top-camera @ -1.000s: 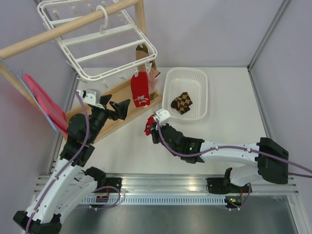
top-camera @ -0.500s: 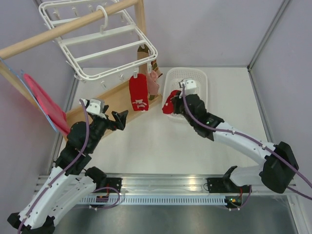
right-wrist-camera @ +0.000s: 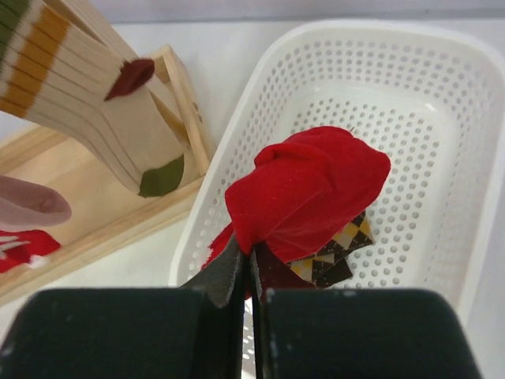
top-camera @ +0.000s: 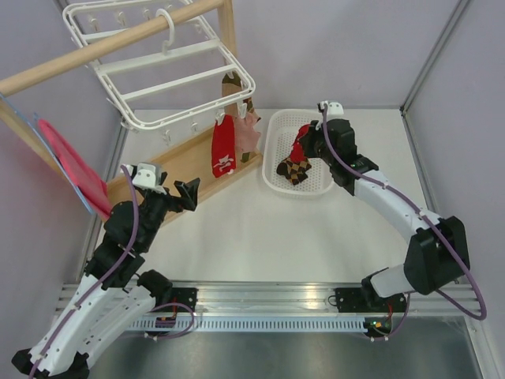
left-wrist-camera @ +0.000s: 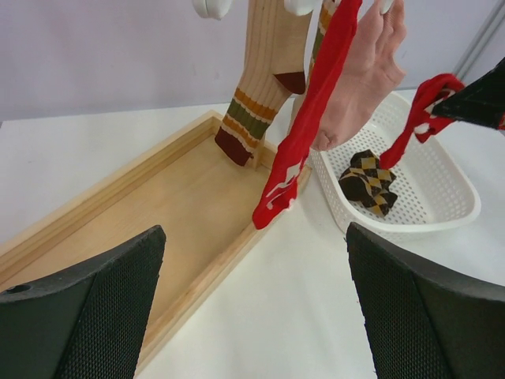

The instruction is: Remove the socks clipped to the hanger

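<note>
Nearest me, my left gripper [top-camera: 187, 195] hangs over the near edge of the wooden tray [left-wrist-camera: 158, 205], spread wide with nothing in it, facing the socks that remain.

Just past it, four socks hang from clips at the right corner of the hanger [top-camera: 158, 56]. There is a second red sock [top-camera: 224, 147] with white marks, a pale pink sock [top-camera: 249, 133] close beside it, and two striped socks [left-wrist-camera: 252, 110] behind them against the wooden post [top-camera: 229, 31].

To the right, the white mesh basket [right-wrist-camera: 442, 47] sits on the bench [top-camera: 260, 237] with the checkered sock [top-camera: 293, 168] lying inside. That one I judge done. My right gripper [right-wrist-camera: 248, 264] is clamped tight on a red sock [right-wrist-camera: 308, 189], which dangles over the basket above the checkered one. It only needs releasing.

So two are off the clips, and four are left as far as I can see. The remaining socks crowd each other, so a reach for one is likely to brush its neighbour. The post and the tray's rim sit close behind and below them. At far left a red sheet [top-camera: 71, 166] leans under the wooden rail [top-camera: 102, 47], well apart from the work.
</note>
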